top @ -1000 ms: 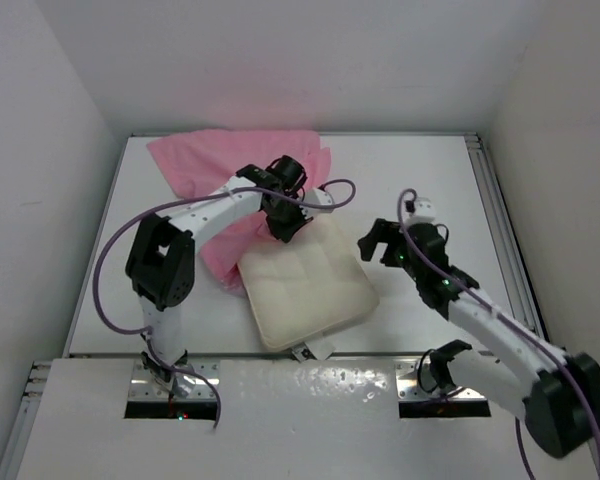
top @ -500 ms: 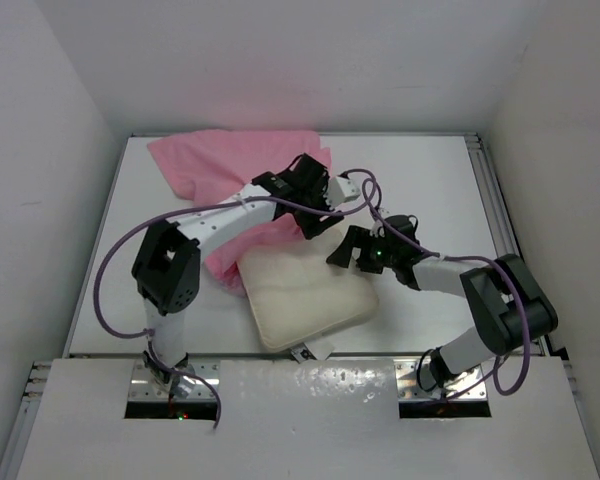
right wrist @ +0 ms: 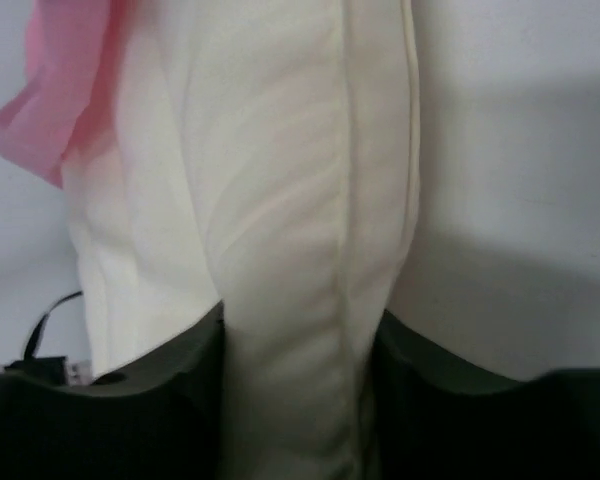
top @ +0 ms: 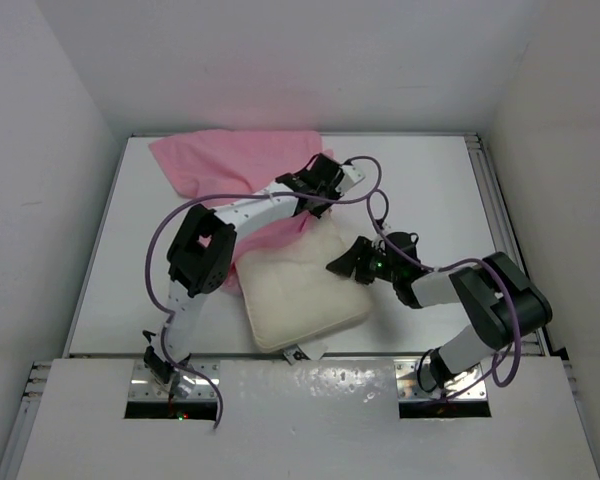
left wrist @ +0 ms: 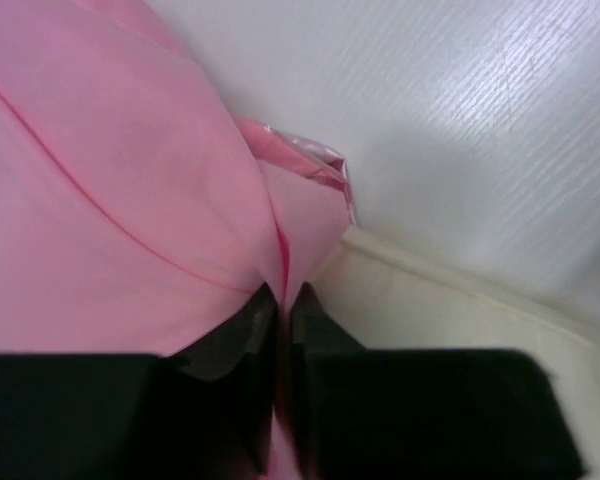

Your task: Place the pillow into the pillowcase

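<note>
Left hand [left wrist: 280,305]: fingers nearly together, a thin fold of the pillowcase [left wrist: 110,200] pinched between them. Right hand [right wrist: 298,350]: about half open, fingers bearing on both sides of the pillow [right wrist: 280,200] at its stitched edge, with the stuffing bulging up between them.

Pillow lies flat on the worktop [top: 430,180], near the middle. Pillowcase is spread behind it toward the far left, and its near edge meets the pillow's far corner.

Handling, my judgement: the pillow is light, plump and yielding. It squashes under a grip, so I take it at the seam, where the cloth is firmer, rather than on the belly. The satin is thin, slick and limp. It will slide out of a loose pinch and bunch up, so one layer at the open hem is the place to hold, not a mid-panel fold.

Contents: the case lies flat and looks empty. I cannot tell whether the pillow's corner has entered the mouth or only sits against it.
</note>
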You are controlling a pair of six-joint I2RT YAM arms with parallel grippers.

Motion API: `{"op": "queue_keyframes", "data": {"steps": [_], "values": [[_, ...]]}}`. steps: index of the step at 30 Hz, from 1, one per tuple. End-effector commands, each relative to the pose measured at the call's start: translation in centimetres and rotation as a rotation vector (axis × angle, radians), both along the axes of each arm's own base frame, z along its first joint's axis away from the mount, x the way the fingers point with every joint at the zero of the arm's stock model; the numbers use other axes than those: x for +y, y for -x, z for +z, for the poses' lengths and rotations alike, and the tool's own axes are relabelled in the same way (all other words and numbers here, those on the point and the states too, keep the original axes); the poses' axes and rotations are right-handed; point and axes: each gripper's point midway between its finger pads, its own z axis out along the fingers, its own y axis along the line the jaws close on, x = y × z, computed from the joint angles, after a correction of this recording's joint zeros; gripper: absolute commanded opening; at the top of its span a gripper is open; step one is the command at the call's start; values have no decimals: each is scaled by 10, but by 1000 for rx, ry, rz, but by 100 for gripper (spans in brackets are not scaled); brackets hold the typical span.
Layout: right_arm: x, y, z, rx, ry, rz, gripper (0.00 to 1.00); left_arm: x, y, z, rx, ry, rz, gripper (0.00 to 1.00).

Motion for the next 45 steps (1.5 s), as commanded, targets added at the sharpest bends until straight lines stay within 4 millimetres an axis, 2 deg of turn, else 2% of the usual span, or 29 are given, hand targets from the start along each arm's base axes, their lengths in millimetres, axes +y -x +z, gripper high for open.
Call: {"op": "queue_keyframes", "data": {"steps": [1,4,5,6,7,8,10,11,12,14,16,18,19,21,24,25,27,30,32,36,37,38,39,40,41,42,43,44,45], "values": [[13,2,8,3,-66,22,42,-14,7,6,47,48,-41,1],[22,-7,20,-4,-100,40,16,-33,24,37,92,141,-113,0],[25,-10,24,-9,-107,44,0,-46,34,61,101,207,-176,0],[27,-14,29,-19,-110,50,0,-54,39,80,96,237,-223,0],[34,-22,41,-54,-108,63,0,-62,43,114,76,279,-269,0],[37,-28,50,-85,-103,67,0,-71,51,132,79,317,-325,0],[45,-39,86,-234,-48,100,0,-77,61,167,54,343,-400,0],[47,-43,100,-293,-28,107,0,-78,65,174,49,343,-421,0],[51,-45,135,-438,-5,137,0,-75,65,180,40,338,-421,0],[45,-48,159,-535,32,100,0,-70,70,181,49,308,-445,0],[35,-45,195,-679,8,49,0,-65,80,175,89,287,-465,0],[14,-51,211,-736,18,-72,0,-62,94,169,144,274,-508,0],[6,-54,213,-743,24,-114,0,-63,106,173,172,294,-549,0],[-15,-64,212,-741,57,-210,0,-59,122,172,210,283,-608,0],[-32,-73,212,-726,48,-287,0,-60,143,168,255,278,-694,0],[-35,-75,213,-726,38,-304,0,-60,157,166,301,288,-734,0],[-40,-84,206,-693,33,-345,0,-63,177,163,354,297,-800,0],[-51,-96,188,-632,34,-427,0,-69,208,172,415,350,-913,0],[-60,-100,176,-581,22,-485,0,-69,218,178,425,376,-968,0],[-72,-104,154,-488,46,-562,0,-64,217,165,444,346,-945,0],[-74,-104,151,-475,53,-568,0,-62,215,156,467,332,-908,3],[-73,-103,144,-447,60,-565,0,-64,211,155,458,330,-891,27],[-71,-101,142,-436,61,-554,5,-63,207,154,458,335,-868,41],[-64,-97,138,-416,57,-509,16,-62,201,156,466,349,-821,51],[-61,-97,139,-412,68,-480,52,-57,184,159,438,365,-775,66],[-59,-88,122,-343,123,-435,64,-51,176,166,415,370,-729,71],[-56,-81,114,-319,166,-369,69,-41,161,170,396,382,-674,74],[-60,-70,102,-248,228,-344,74,-33,153,183,342,408,-644,80],[-63,-64,99,-226,256,-330,76,-25,145,187,320,419,-597,83]]}}
